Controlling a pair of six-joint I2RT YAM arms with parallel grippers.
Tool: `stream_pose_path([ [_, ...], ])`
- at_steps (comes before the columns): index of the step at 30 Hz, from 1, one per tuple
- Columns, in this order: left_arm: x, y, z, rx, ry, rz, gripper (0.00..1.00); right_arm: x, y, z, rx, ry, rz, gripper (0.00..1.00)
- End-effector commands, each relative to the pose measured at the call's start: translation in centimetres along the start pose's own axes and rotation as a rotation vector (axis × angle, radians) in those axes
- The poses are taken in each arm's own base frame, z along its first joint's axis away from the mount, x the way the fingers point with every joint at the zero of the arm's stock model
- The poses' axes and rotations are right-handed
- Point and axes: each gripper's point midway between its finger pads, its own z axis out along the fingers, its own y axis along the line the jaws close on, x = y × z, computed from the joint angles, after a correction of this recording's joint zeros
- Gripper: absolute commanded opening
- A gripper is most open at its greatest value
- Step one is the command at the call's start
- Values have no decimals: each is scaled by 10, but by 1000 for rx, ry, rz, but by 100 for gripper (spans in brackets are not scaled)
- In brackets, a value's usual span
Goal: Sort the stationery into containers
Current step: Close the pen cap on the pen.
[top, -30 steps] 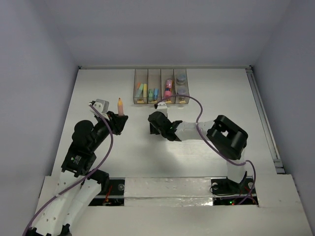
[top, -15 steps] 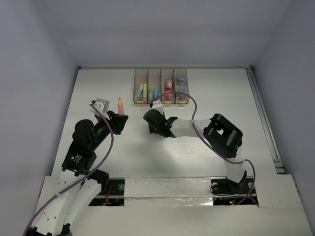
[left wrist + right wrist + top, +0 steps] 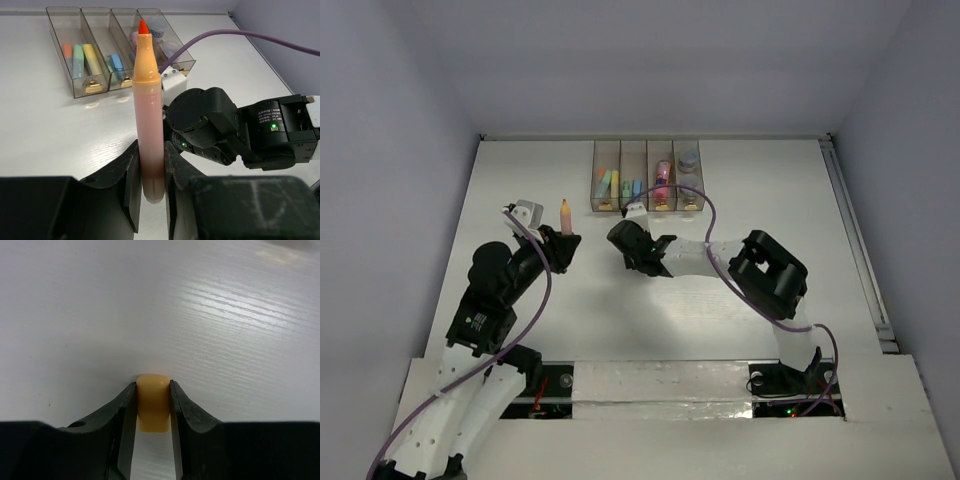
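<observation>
Overhead, shows a smooth white table, faintly grained like painted wood, with two black arms reaching over it. Pinches, in the left gripper, an uncapped marker: a round, glossy plastic barrel, pale orange near the top and pinkish lower down, narrowing to a small red felt tip. Clamps the blunt bottom end between two flat black fingers, with the tip aimed toward the far bins, left of the table's middle. Pinches, in the right gripper, a cap: short, stubby, matte yellow-orange, with a rounded closed end, squeezed between two curved black fingers close over the table; cannot tell about contact with the surface. Sets this gripper just right of the marker, apart from it, trailing a purple cable. Lines up the containers at the far side near the middle: four narrow, clear, brown-tinted rectangular bins joined side by side. Holds orange, green and yellow sticks in the leftmost bin, blue and green ones in the second, pink in the third, and round grey-blue pieces in the rightmost. Finds marker and cap both outside the bins, near their front ends.
</observation>
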Motion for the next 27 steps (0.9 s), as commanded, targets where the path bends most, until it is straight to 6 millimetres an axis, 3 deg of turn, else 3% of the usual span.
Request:
stream_pose_path([
  [1,-20,-9,1,40,-53,24,0,42,-26,9,96,118,-69,11],
  [4,-16,-12,4,59,-37,20,0,12,-21,1,88,33,-49,8],
  [5,-15,-12,4,64,-32,21,0,-16,-13,-12,50,-39,-14,8],
  [7,-12,-13,7,73,-18,18,0,-52,-8,-30,17,-140,22,8],
  [8,-11,-13,8,75,-13,17,0,-88,-2,-54,-38,-247,82,9],
  [10,-7,-12,11,71,3,13,0,-121,1,-82,-100,-352,141,12],
  [11,-6,-11,11,71,9,13,0,-150,9,-102,-170,-453,208,12],
  [12,-3,-11,13,72,21,11,0,-167,10,-128,-236,-511,244,13],
  [15,3,-10,18,74,52,5,0,-207,19,-179,-397,-649,344,13],
  [20,15,-10,25,92,102,-4,0,-231,40,-224,-620,-725,421,12],
  [27,22,-14,30,123,139,-8,0,-247,72,-250,-832,-738,458,12],
])
